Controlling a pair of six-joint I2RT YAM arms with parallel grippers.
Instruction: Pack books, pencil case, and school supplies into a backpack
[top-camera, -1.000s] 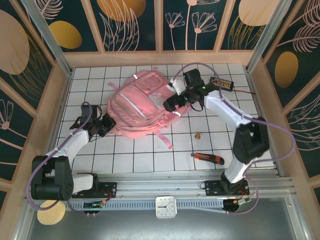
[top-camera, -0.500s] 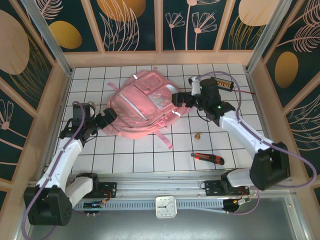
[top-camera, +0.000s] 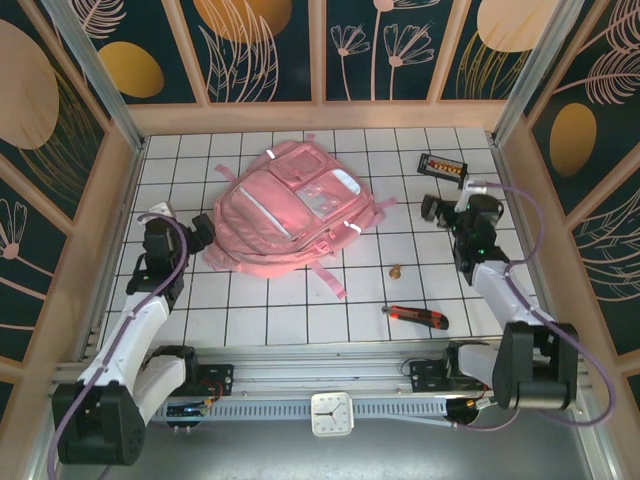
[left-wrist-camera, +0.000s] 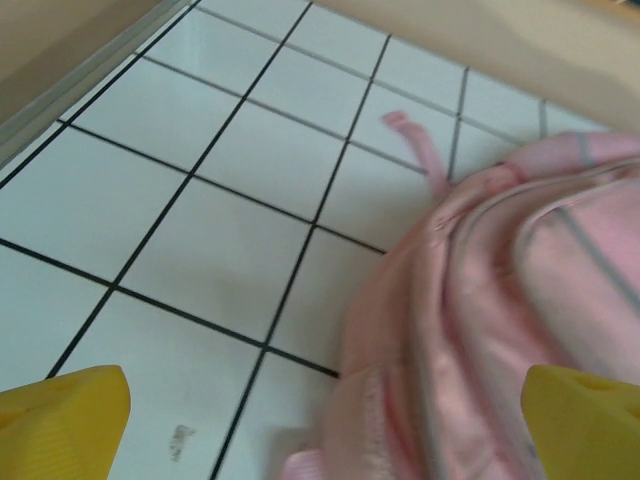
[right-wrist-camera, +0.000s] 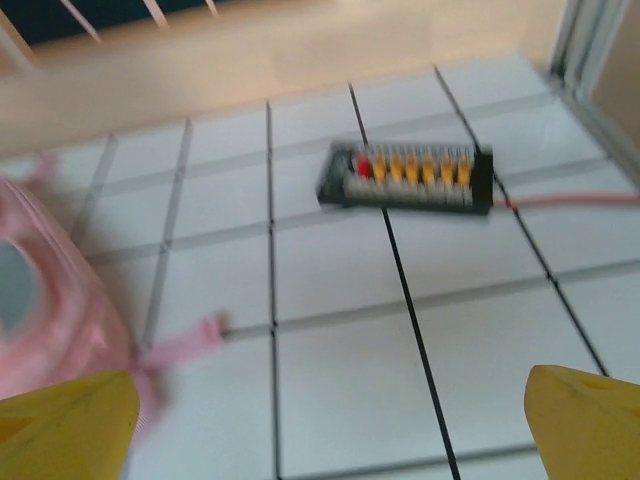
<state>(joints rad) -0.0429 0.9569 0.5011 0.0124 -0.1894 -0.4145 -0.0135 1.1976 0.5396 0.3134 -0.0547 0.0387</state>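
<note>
Lying just beside spread left hand (top-camera: 203, 232), backpack (top-camera: 290, 215), right hand (top-camera: 430, 209) well apart

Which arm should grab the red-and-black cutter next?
Right, likely. The cutter lies near its base, and the right gripper is open. The left gripper sits beside the backpack, farther off.

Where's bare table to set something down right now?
Bare tiles run between the backpack and the near rail, left of the red cutter. More between backpack and right gripper. Tighter far right, by the black button box.
</note>
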